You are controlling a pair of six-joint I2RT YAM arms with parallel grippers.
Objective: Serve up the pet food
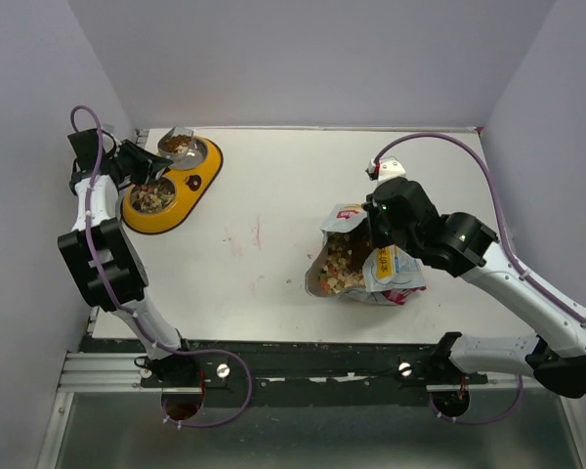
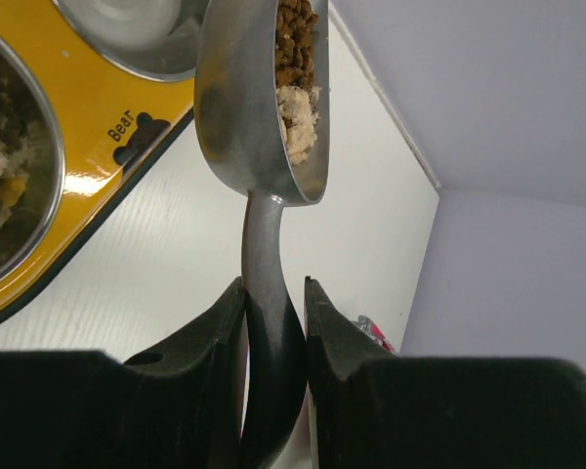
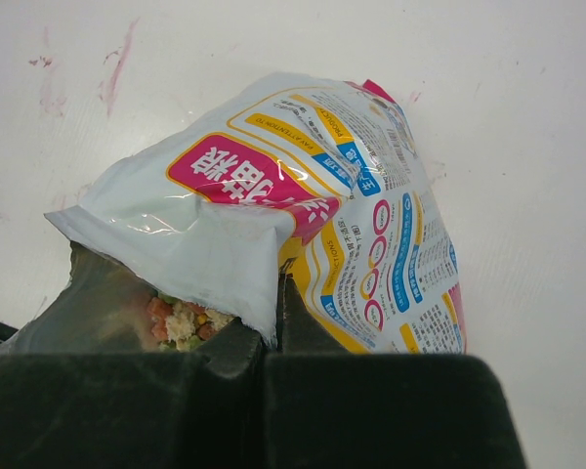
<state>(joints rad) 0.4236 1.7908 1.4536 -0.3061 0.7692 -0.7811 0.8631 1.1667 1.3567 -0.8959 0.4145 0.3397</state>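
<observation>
My left claw (image 2: 273, 298) clamps the scoop (image 2: 259, 107) handle, kibble (image 2: 295, 39) ahead above the bowl (image 2: 127, 117) for tipping — my right claw (image 3: 271, 327) pinches the pouch (image 3: 313, 195) rim to prop it open.

The pet food pouch (image 1: 389, 274) lies on its side on the worktop (image 1: 273, 293), well right of the yellow double bowl (image 1: 211, 172); it is crinkled, white and silver with pink, yellow and blue print; its mouth gapes toward the bowl's side, showing mixed brown, tan, greenish and reddish kibble (image 1: 340, 266); the right pincer (image 3: 271, 332) nips its torn rim; more kibble lies in the bowl's nearer cup (image 2: 57, 171); a brown and tan heap sits in the metal scoop (image 2: 264, 98) at the farther cup (image 1: 205, 156).
</observation>
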